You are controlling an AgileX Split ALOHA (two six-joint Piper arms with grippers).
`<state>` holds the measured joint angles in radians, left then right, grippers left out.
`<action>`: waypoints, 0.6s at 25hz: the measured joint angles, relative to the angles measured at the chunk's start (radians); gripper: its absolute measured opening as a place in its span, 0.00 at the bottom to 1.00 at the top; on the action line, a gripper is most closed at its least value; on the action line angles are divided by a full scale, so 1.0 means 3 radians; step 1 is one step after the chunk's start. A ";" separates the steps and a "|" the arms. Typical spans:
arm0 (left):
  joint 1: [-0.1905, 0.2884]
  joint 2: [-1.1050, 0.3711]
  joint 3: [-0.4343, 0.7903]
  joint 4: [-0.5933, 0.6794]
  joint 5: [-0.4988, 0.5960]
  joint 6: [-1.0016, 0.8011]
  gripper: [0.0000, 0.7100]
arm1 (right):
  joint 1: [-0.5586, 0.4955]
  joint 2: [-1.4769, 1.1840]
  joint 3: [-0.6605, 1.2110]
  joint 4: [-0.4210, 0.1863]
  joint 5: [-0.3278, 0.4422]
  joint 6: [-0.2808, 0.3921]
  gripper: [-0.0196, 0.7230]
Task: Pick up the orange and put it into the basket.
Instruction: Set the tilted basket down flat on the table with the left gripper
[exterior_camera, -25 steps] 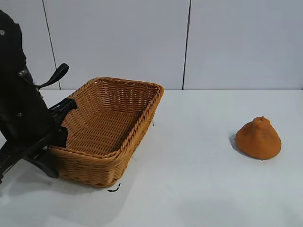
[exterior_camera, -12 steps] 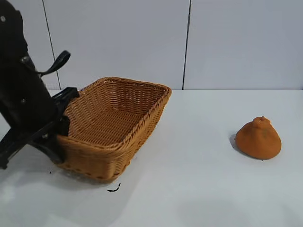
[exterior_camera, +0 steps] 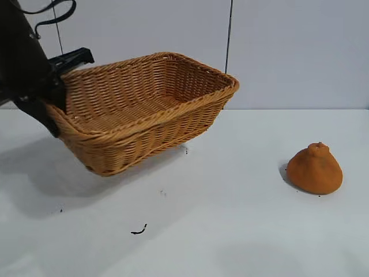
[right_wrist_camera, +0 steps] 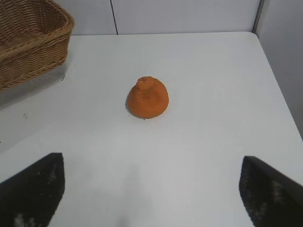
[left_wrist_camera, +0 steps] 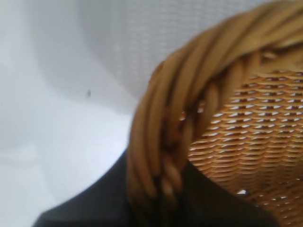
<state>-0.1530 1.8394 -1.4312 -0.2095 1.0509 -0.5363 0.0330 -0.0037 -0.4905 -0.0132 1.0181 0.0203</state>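
Exterior view: orange (exterior_camera: 315, 168) sitting base-down on the white worktop (exterior_camera: 230, 231), knob up, well to the right and untouched. Stable on that wide base, so no need for support. Well apart from it, basket (exterior_camera: 144, 109) hanging clear of the worktop, tilted, with a shadow beneath. Held that way by the left hand (exterior_camera: 55, 86), pinched shut on the braided rim at the short left end; seen close in the left wrist view, rim strands (left_wrist_camera: 161, 142) running between the dark fingers. Probably lifted to bring the basket nearer the fruit, since the two are far apart. One-ended grip explains the slope: far end drooping, near end carried.

Right wrist view: orange (right_wrist_camera: 147, 98) straight ahead, right hand (right_wrist_camera: 151, 189) parked short of it with fingers (right_wrist_camera: 33, 189) spread wide. Likely waiting for the basket.
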 joint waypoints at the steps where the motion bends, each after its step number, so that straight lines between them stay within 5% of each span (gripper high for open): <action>1: 0.0027 0.0070 -0.0064 -0.0067 0.0105 0.0209 0.13 | 0.0000 0.0000 0.0000 0.0000 0.0000 0.0000 0.96; 7: 0.0028 0.0477 -0.0467 -0.0228 0.0434 0.1114 0.13 | 0.0000 0.0000 0.0000 0.0000 0.0000 0.0000 0.96; 15: 0.0017 0.0856 -0.0535 -0.0334 0.0466 0.1460 0.13 | 0.0000 0.0000 0.0000 0.0000 0.0000 0.0000 0.96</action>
<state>-0.1478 2.0962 -1.5918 -0.3098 1.1908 -0.0982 0.0330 -0.0037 -0.4905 -0.0132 1.0181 0.0203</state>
